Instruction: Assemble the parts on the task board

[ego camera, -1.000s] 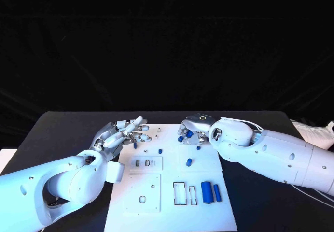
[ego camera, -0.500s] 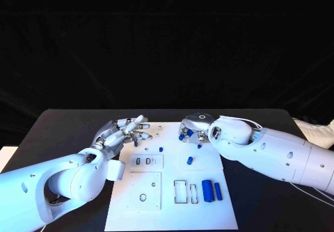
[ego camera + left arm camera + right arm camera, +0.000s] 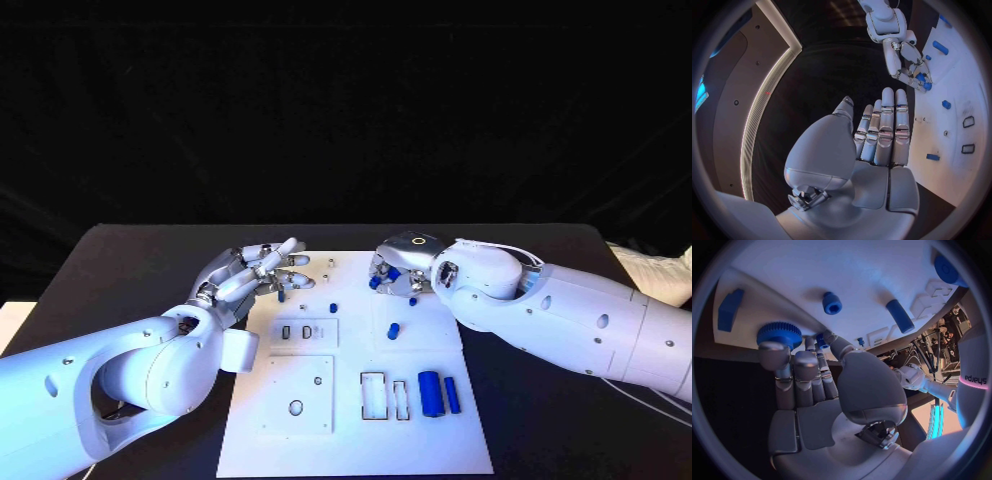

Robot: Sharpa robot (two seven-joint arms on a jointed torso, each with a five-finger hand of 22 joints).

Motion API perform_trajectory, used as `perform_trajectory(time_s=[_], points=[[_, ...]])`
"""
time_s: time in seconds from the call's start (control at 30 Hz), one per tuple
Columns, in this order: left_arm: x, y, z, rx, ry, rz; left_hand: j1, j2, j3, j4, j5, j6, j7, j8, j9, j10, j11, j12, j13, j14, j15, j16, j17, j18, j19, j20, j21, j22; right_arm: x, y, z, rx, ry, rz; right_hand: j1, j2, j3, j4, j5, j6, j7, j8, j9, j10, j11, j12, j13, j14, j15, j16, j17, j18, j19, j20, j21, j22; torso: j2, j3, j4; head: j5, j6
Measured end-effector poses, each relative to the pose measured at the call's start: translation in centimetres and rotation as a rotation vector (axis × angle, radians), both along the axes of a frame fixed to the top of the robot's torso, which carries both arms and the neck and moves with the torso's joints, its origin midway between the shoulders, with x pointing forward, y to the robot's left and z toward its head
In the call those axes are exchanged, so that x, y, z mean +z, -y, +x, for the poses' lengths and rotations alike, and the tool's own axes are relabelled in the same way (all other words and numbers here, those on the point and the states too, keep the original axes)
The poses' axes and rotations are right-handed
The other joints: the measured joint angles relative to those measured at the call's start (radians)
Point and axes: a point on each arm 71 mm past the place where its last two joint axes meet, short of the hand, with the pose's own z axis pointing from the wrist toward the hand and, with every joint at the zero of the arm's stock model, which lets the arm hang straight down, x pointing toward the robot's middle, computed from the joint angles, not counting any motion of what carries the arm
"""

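White task board (image 3: 346, 440) in the lower middle of the head view, on the black table (image 3: 130, 260). Left hand (image 3: 257, 272) at the board's upper left edge, fingers stretched out straight and side by side in the left wrist view (image 3: 882, 135), nothing in the palm, released. Right hand (image 3: 397, 270) at the board's upper middle, fingers curled down around a blue toothed gear (image 3: 779, 334), grasping it against the board surface; same gear as a blue patch under the fingers in the head view (image 3: 387, 279). On the board below that hand: a small blue peg (image 3: 413, 300) just beside the fingers, another small blue peg (image 3: 333, 309) left of centre, and a short blue cylinder (image 3: 392, 331) standing free near the middle. Two small slots (image 3: 296, 332) in the raised block at centre left; whether anything sits in them, cannot tell. An oval hole (image 3: 296, 408) in the lower left block, nothing seen in it. Two dark-outlined rectangular recesses (image 3: 384, 396) at lower centre, board surface showing through. To their right, lying on the board outside the recesses, a thick blue cylinder (image 3: 430, 393) and a thinner blue rod (image 3: 451, 396), side by side. In the right wrist view, a blue round bushing with a centre hole (image 3: 832, 303), a blue bar (image 3: 899, 316) and a blue block (image 3: 729, 309) lying apart on the white surface.
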Motion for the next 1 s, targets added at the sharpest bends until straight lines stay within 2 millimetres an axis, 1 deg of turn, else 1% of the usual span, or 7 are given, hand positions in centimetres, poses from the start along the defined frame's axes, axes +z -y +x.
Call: perform_trajectory(time_s=[0.03,0.13,0.2,0.67,0.73,0.83,1.0], points=[[0.00,-0.01,0.01,0.000,0.000,0.000,0.000,0.000,-0.002,-0.002,0.000,0.000,0.000,0.000,0.000,0.000,0.000,-0.003,0.000,0.000,0.000,0.000,0.002,0.000,0.000,0.000,0.000,0.000,0.01,-0.01,-0.01,0.000,0.001,0.001,-0.001,-0.003,-0.002,0.002,0.000,-0.004,0.004,-0.001,-0.001,-0.007,0.004,0.000,0.000,0.000,0.000,0.000,-0.007,0.000,-0.005,0.005,0.000,-0.003,0.000,-0.0001,0.0000,0.000,0.000],[-0.01,-0.02,0.02,0.000,0.000,0.000,0.000,0.000,-0.005,-0.005,0.000,0.000,0.000,-0.004,0.000,0.000,0.000,-0.007,0.000,0.000,0.000,0.000,0.007,0.000,0.000,0.000,0.000,-0.001,0.09,-0.08,-0.07,0.001,0.006,0.008,0.002,-0.014,-0.007,0.007,0.000,-0.012,0.012,-0.004,-0.003,-0.021,0.006,0.000,-0.001,0.000,0.000,-0.006,-0.020,0.000,-0.010,0.003,0.000,-0.010,0.001,-0.0002,0.0001,0.000,0.001],[-0.01,-0.03,0.02,0.000,0.000,0.000,0.000,0.000,-0.006,-0.006,-0.004,0.000,0.000,-0.004,0.000,0.000,0.000,-0.007,0.000,0.000,0.000,0.000,0.008,0.000,0.000,0.000,0.000,-0.001,0.15,-0.17,-0.14,0.004,0.011,0.013,0.001,-0.014,-0.007,0.007,0.000,-0.016,0.008,-0.004,-0.003,-0.021,0.006,0.000,-0.001,-0.004,0.004,-0.006,-0.023,0.000,-0.014,0.007,0.000,-0.011,0.001,-0.0003,0.0005,0.000,0.001],[-0.06,-0.13,0.11,0.001,-0.002,0.001,0.000,0.000,-0.008,-0.008,-0.004,-0.004,0.004,-0.008,0.000,0.000,0.000,-0.007,-0.001,0.000,0.000,0.000,0.012,0.000,0.000,0.000,0.000,-0.001,0.33,-0.51,-0.29,0.012,0.025,0.031,0.001,-0.014,-0.003,0.020,0.000,-0.019,0.012,-0.004,-0.003,-0.021,0.006,0.000,0.000,-0.004,0.004,-0.006,-0.023,0.000,-0.017,0.010,0.000,-0.008,0.004,-0.0002,-0.0003,0.002,0.004],[-0.06,-0.13,0.11,0.000,-0.002,0.001,0.000,0.000,-0.008,-0.008,-0.004,-0.004,0.004,-0.008,0.000,0.000,0.000,-0.007,-0.001,0.000,0.000,0.000,0.012,0.000,0.000,0.000,0.000,-0.001,0.32,-0.52,-0.27,0.012,0.024,0.030,0.005,-0.010,0.005,0.028,0.000,-0.010,0.003,-0.004,-0.001,-0.014,0.000,0.000,0.004,-0.004,0.004,-0.001,-0.011,0.000,-0.017,0.010,0.011,0.006,0.004,-0.0001,-0.0005,0.002,0.005],[-0.06,-0.14,0.12,0.000,-0.002,0.001,0.000,0.000,-0.008,-0.008,-0.004,-0.004,0.004,-0.008,0.000,0.000,0.000,-0.007,-0.001,0.000,0.000,0.000,0.013,0.000,0.000,0.000,0.000,-0.002,0.29,-0.54,-0.26,0.012,0.022,0.029,0.040,0.005,0.036,0.028,-0.007,0.024,-0.008,0.012,0.007,0.023,-0.008,0.008,0.006,-0.003,0.003,0.022,0.016,0.000,-0.016,0.009,0.035,0.037,0.005,0.0000,-0.0003,0.002,0.005],[-0.07,-0.15,0.12,0.000,-0.003,0.001,0.000,0.000,-0.008,-0.008,-0.004,-0.004,0.004,-0.008,0.000,0.000,0.000,-0.011,-0.001,0.000,0.000,0.000,0.016,0.000,0.000,0.000,0.000,-0.002,0.34,-0.62,-0.25,0.013,0.023,0.022,0.058,0.009,0.072,0.023,-0.013,0.063,-0.019,0.022,0.014,0.061,-0.019,0.011,0.007,-0.002,-0.005,0.050,0.052,-0.001,-0.001,-0.006,0.080,0.098,0.005,0.0003,0.0001,0.001,0.004]])
